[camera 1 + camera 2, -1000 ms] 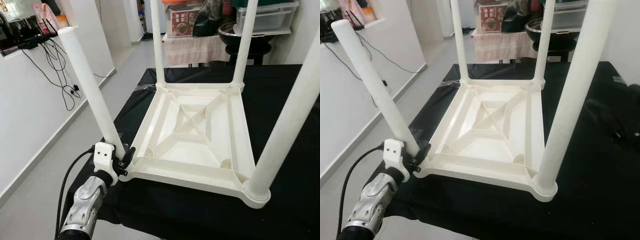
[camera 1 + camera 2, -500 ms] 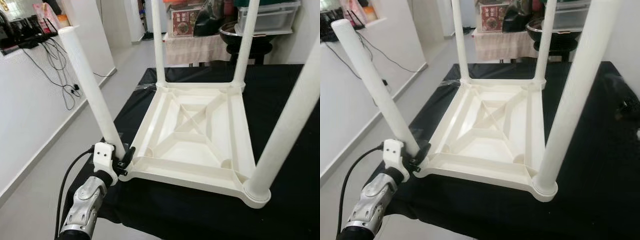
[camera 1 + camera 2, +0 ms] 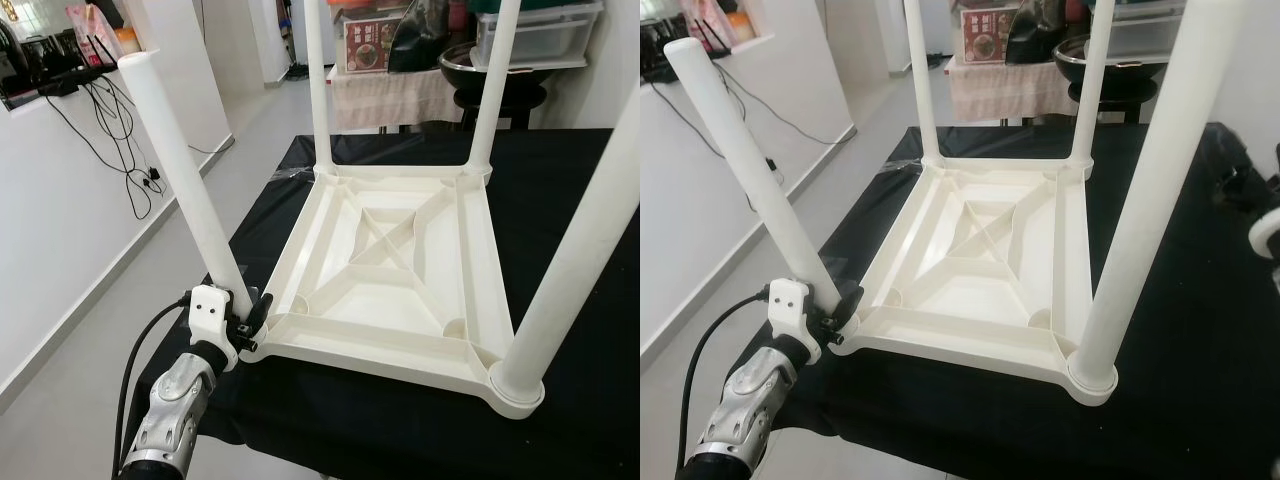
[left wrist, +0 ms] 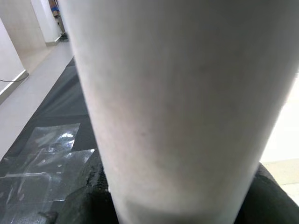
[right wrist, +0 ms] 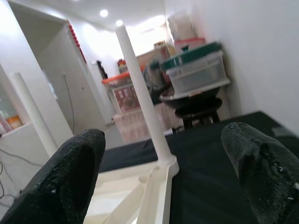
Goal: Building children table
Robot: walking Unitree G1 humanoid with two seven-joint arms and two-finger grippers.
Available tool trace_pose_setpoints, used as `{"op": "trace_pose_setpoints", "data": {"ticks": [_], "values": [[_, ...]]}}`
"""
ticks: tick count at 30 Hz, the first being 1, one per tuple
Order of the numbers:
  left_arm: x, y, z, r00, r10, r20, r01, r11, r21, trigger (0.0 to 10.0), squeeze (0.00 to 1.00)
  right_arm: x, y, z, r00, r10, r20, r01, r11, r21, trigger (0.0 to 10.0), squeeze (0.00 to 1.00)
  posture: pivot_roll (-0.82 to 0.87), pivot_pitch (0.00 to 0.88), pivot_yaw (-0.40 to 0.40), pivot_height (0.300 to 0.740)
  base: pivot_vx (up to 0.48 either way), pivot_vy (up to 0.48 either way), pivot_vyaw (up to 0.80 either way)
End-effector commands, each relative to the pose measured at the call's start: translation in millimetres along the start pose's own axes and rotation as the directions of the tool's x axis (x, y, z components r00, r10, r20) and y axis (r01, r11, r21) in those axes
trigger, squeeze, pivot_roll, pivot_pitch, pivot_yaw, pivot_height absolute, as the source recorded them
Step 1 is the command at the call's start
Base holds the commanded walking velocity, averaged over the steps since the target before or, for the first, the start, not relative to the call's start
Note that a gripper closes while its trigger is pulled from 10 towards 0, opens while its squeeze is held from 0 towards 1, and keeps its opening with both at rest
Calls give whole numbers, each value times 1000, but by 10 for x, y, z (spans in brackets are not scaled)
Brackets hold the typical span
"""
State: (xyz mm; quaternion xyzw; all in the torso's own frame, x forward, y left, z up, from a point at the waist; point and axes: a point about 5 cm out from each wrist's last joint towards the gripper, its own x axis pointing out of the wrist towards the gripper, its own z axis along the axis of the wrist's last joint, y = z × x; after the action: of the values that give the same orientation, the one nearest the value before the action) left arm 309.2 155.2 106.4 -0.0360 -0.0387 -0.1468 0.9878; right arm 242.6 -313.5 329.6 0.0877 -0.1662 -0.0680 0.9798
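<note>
- A white plastic table [image 3: 400, 280] lies upside down in the middle of the frame, on a bench covered with black cloth [image 3: 560, 200].
- Its underside is smooth and glossy, with raised ribs that cross in an X inside a rectangular frame.
- Four round white legs stand up from the corners. The two far ones and the near right leg [image 3: 575, 270] are cut off by the top edge of the frame.
- The near left leg [image 3: 185, 180] leans a little to the left and its rounded top is visible in the upper left.
- The left gripper [image 3: 240, 318] is in the lower left, at the base of this leg. Its black fingers are clamped on the leg, one on each side.
- In the left wrist view the leg [image 4: 177, 107] is very close, matte and slightly blurred, and the fingers are mostly hidden behind it.
- In the right wrist view the right gripper's two black fingers [image 5: 60, 182] are wide apart and hold nothing. They have a rough, grainy surface.
- Some clear tape or film [image 4: 46, 158] shines on the black cloth.
- The room has white walls, a pale floor [image 3: 110, 330] at the left, and dark cables [image 3: 130, 150] that hang from a ledge in the upper left.
- At the top of the frame are clear storage boxes [image 3: 530, 30] and a dark round bowl [image 3: 490, 65], hard to make out in detail.
</note>
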Motion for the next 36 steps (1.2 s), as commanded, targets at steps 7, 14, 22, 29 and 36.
{"op": "trace_pose_setpoints", "data": {"ticks": [7,14,22,29,36], "values": [[-56,38,-136,997,33,-65,-33,999,-3,10000,0,137,123,-117,998,-26,-52,28,999,33,10000,0,-216,62,64,740,0,0,0],[-58,35,-130,997,39,-60,-40,999,-3,10000,0,202,208,-118,998,6,-59,-5,1000,29,10000,0,-213,61,63,740,0,0,0],[-58,36,-127,998,42,-57,-42,999,-2,10000,0,252,228,-85,999,5,-53,-4,1000,22,10000,0,-206,60,60,740,0,0,0],[-63,36,-115,998,42,-50,-42,999,1,10000,0,313,200,33,1000,-1,-21,0,1000,-5,10000,0,-198,58,62,740,0,0,0],[-71,25,-119,998,44,-47,-43,999,5,10000,0,437,241,143,1000,26,7,-26,999,-22,10000,0,-185,54,50,740,0,0,0]]}}
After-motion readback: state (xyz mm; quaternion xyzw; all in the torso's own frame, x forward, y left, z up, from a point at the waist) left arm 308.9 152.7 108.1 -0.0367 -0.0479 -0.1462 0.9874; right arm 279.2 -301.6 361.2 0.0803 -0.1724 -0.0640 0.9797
